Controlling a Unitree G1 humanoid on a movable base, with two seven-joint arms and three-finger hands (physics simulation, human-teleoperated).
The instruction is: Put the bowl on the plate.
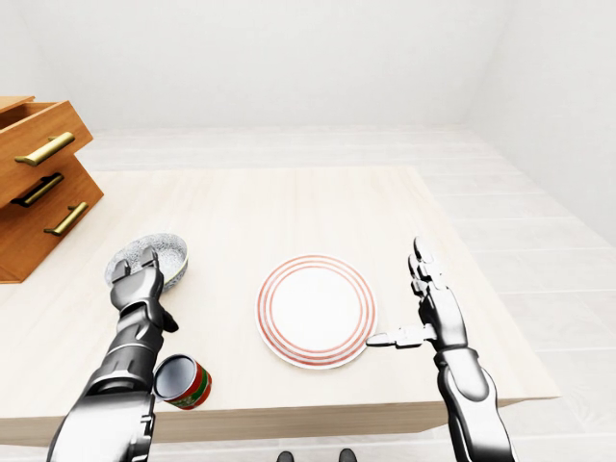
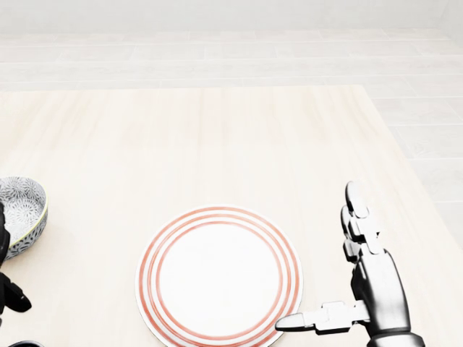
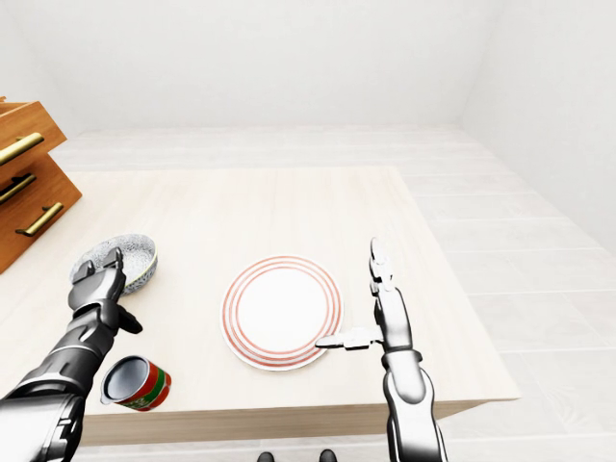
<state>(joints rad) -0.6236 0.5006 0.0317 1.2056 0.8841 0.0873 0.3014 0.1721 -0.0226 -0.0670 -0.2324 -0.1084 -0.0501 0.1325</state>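
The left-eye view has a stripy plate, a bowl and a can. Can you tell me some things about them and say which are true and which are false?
1. The white round plate with red rings is empty. True.
2. The grey patterned bowl sits on that plate. False: it stands on the pale wooden table, to the left of the plate.
3. The red and green can stands upright. True.
4. The robot's right hand grips the plate. False: its fingers are spread open beside the plate's right edge.
5. The brown wooden drawers are at the right of the view. False: they are at the upper left.
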